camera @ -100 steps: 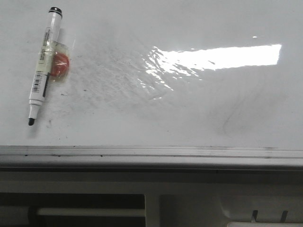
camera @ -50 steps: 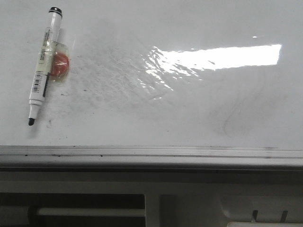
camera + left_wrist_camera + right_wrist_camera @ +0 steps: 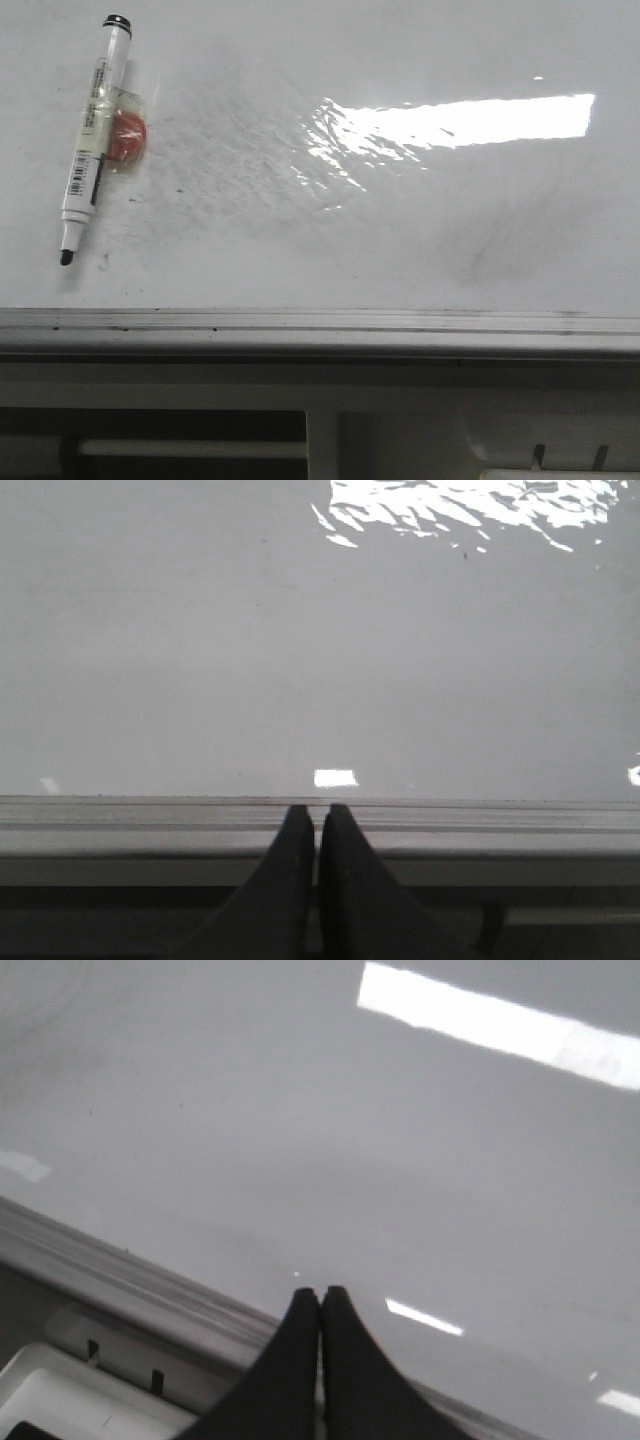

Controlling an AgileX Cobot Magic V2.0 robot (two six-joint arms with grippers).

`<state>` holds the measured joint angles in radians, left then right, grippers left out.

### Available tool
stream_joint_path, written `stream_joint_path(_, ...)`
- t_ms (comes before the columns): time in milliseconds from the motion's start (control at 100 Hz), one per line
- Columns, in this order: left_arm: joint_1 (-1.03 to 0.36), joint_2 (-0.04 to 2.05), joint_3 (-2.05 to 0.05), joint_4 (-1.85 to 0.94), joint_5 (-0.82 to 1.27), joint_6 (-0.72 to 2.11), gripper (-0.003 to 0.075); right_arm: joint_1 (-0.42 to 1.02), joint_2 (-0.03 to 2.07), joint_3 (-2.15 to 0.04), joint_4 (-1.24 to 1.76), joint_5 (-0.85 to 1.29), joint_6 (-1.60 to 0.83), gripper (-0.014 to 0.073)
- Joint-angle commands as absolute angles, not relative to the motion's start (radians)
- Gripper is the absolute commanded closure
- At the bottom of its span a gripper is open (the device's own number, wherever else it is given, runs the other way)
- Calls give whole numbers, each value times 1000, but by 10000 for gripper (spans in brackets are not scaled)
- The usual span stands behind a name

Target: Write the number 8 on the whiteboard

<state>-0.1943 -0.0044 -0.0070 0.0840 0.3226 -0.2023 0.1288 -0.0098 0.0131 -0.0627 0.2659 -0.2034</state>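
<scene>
Presently on record: whiteboard (image 3: 400,250), glossy, grey smudges and a bright glare strip; grey frame edge along its near side. No number 8 drawn on it. Marker (image 3: 92,150), uncapped, lies at the board's far left, black tip toward the frame, a red round piece (image 3: 126,139) touching its barrel. Left gripper (image 3: 317,820): jaws together, empty, over the frame. Right gripper (image 3: 320,1305): jaws together, empty, over the board's near edge
</scene>
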Motion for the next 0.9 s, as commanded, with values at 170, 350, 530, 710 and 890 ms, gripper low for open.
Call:
stream_joint_path(170, -193, -32, 33, -702, 79, -236, 741, 124, -33, 24, 261, -106, -204, 657)
stream_joint_path(350, -193, -32, 29, -798, 84, -227, 741, 124, -33, 13, 517, -108, -204, 657)
stream_joint_path(530, -195, 5, -74, -627, 198, -148, 741, 124, 0, -138, 556, 84, -213, 655)
stream_joint_path(710, -195, 215, -278, -442, 382, -107, 713, 124, 174, -378, 381, 402, -215, 613)
stream_joint_path(890, -195, 475, -455, -455, 502, 88, 407, 124, 325, -525, 361, 495, -215, 361)
